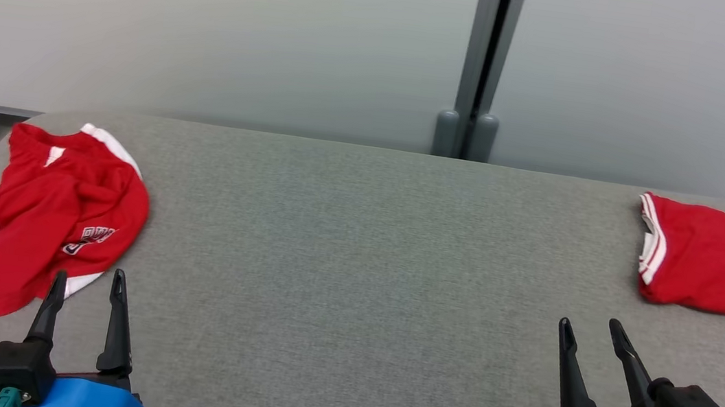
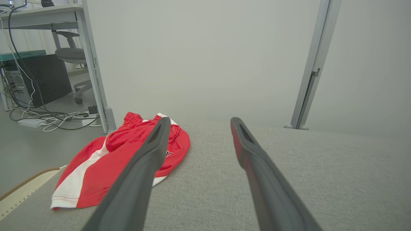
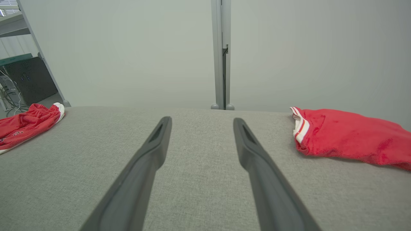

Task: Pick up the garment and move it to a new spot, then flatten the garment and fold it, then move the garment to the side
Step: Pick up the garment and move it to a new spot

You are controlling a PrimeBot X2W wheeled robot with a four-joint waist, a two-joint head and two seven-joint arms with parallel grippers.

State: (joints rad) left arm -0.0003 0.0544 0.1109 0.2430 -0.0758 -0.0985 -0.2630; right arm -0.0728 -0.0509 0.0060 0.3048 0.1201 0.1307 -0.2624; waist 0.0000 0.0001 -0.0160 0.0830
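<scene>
Here, the crumpled red garment (image 1: 51, 207) lies at the left edge of the grey bench (image 1: 355, 265), just beyond the left end effector (image 1: 89, 274), which is spread wide and empty. The right end effector (image 1: 590, 323) is likewise spread, holding nothing. A second red garment (image 1: 714, 267) lies flatter at the bench's right edge.

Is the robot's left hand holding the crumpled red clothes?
No, the left gripper is open with nothing between its fingers, and the red garment lies crumpled on the table.
</scene>
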